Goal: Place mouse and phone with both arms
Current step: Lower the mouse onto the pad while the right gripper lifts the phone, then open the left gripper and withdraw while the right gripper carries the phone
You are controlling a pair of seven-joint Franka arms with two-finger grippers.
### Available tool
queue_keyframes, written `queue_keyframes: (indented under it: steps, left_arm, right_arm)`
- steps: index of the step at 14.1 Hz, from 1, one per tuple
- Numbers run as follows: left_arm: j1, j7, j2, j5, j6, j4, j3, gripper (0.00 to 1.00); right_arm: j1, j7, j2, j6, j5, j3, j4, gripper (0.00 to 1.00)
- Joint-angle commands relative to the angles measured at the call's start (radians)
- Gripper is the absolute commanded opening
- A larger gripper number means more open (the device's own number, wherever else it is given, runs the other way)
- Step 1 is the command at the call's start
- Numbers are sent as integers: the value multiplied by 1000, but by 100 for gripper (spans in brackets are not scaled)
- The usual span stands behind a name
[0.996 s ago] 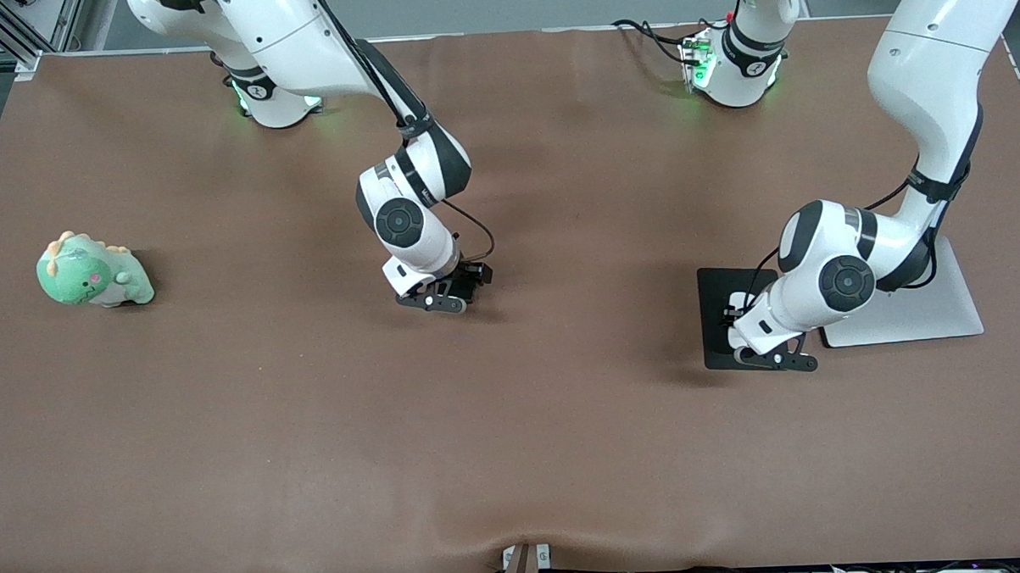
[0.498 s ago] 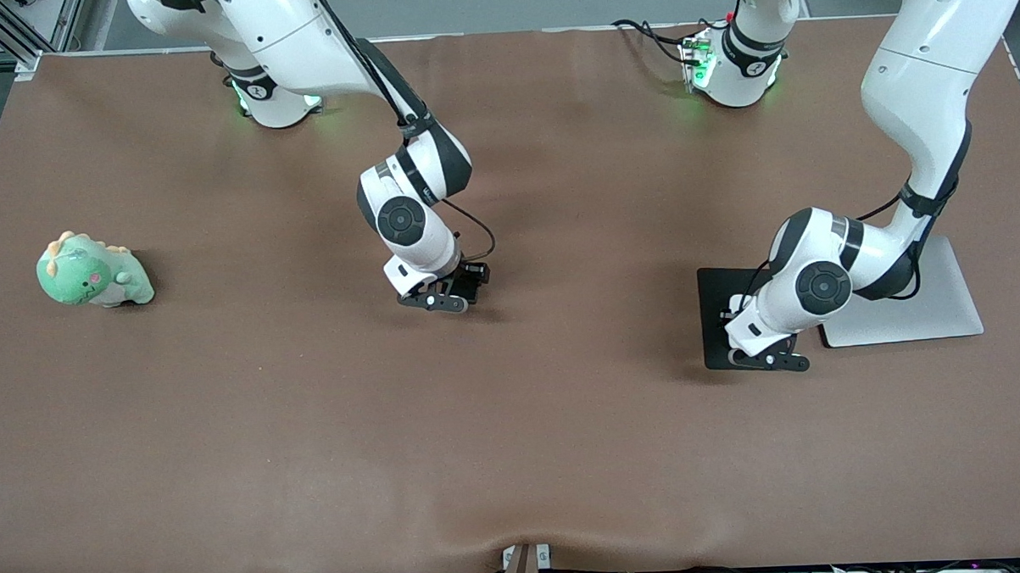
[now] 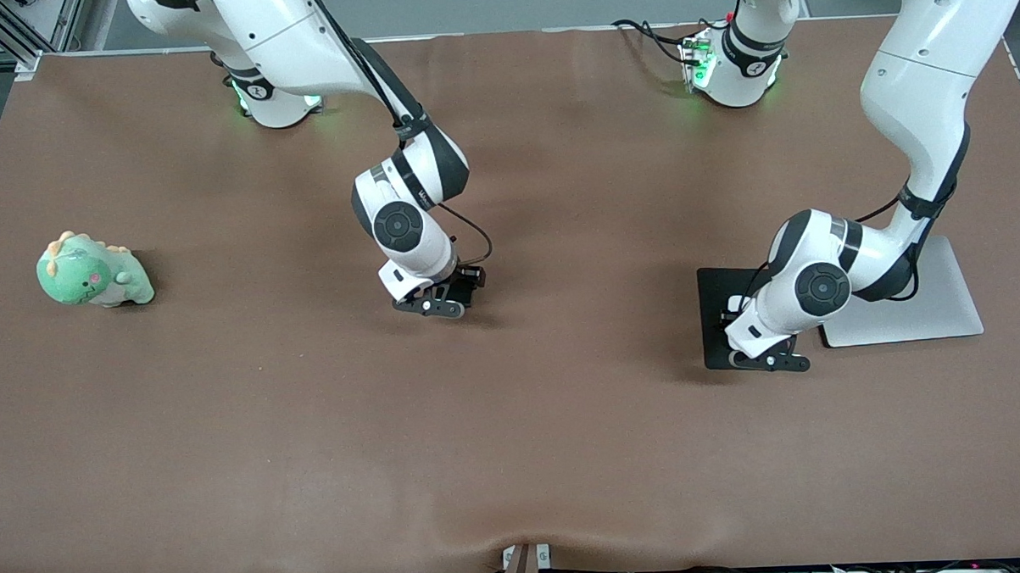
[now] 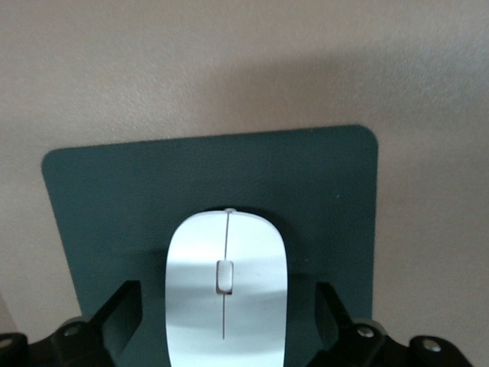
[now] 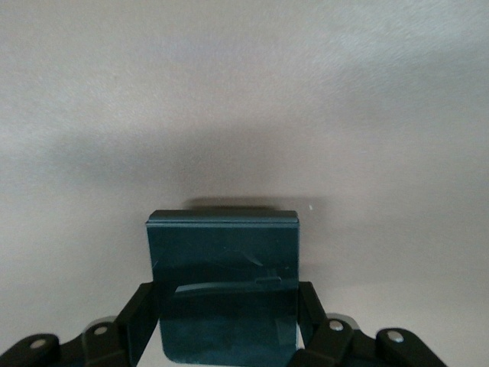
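The white mouse [image 4: 226,287] lies on the black mat [image 4: 99,199] in the left wrist view. My left gripper [image 4: 227,300] is open around it, each finger standing clear of the mouse's sides. In the front view this gripper [image 3: 767,361] is low over the mat [image 3: 713,284], and its wrist hides most of the mouse. My right gripper [image 5: 227,300] is shut on the black glossy phone [image 5: 221,252], gripping its two long sides. In the front view it [image 3: 433,306] is low over the bare middle of the table, and the phone is hidden under the hand.
A light grey flat plate [image 3: 943,305] lies beside the mat toward the left arm's end. A green dinosaur plush [image 3: 89,271] sits toward the right arm's end. The table is covered in brown cloth [image 3: 516,456].
My right gripper has shifted slightly toward the right arm's end with the phone. My left wrist has shifted a little over the mat, toward the middle of the table.
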Motion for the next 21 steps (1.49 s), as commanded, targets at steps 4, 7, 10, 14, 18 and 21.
queue_keyframes:
  steps: [4, 7, 10, 14, 18, 21]
  left_arm:
    - [11, -13, -127, 15, -119, 14, -24, 100]
    - [11, -15, -154, -37, -212, 74, -38, 100]
    - [10, -10, -165, -82, -339, 173, -42, 100]
    - [8, -1, -226, -121, -453, 229, -41, 100]
    - [-51, 28, -338, -207, -516, 226, 57, 100]
    - [-160, 94, -395, -305, -536, 226, 212, 100]
  right_arm:
    - [-112, -35, -110, -147, -15, 7, -18, 0]
    - [-177, -103, -167, -163, -15, 7, -98, 0]
    - [-236, -201, -235, -164, -17, 6, -199, 0]
    - [-331, -305, -298, -164, -27, -3, -310, 0]
    - [-428, -385, -341, -161, -98, -4, -377, 0]
    - [-474, -388, -354, -152, -173, -7, -428, 0]
